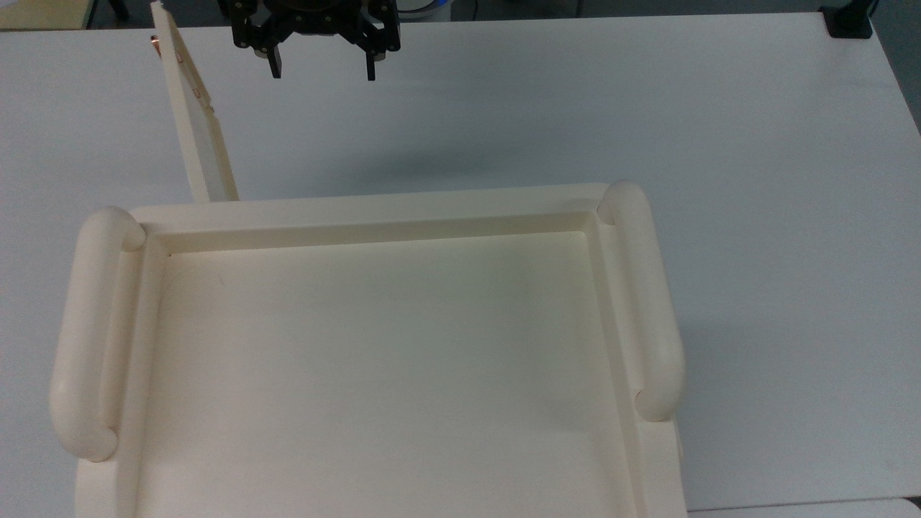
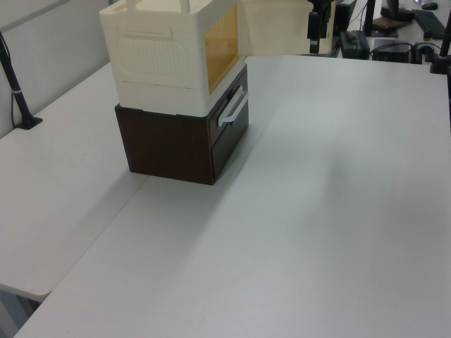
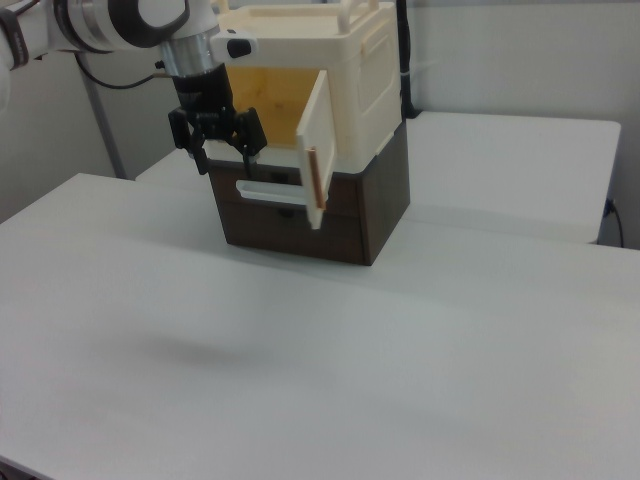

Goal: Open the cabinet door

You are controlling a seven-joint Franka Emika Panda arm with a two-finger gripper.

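Standing ajar, thin cream cabinet door (image 3: pixel 313 150) with copper-edged rim; hand (image 1: pixel 322 70) released.

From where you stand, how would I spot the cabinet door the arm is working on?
Find the cream cabinet stacked on the dark brown drawer unit on the white table. The cabinet door is the thin flat cream panel swung out from its open front, unlike the thick rounded side handles on top.

The claw (image 1: pixel 321 72) is matte black, with angular linkage plates dotted by small brass-coloured screws and two short, narrow black fingers (image 1: pixel 274 69). In the right view the claw (image 3: pixel 222 150) hangs from a glossy white arm (image 3: pixel 60 28) with black joint bands and a silver wrist ring.
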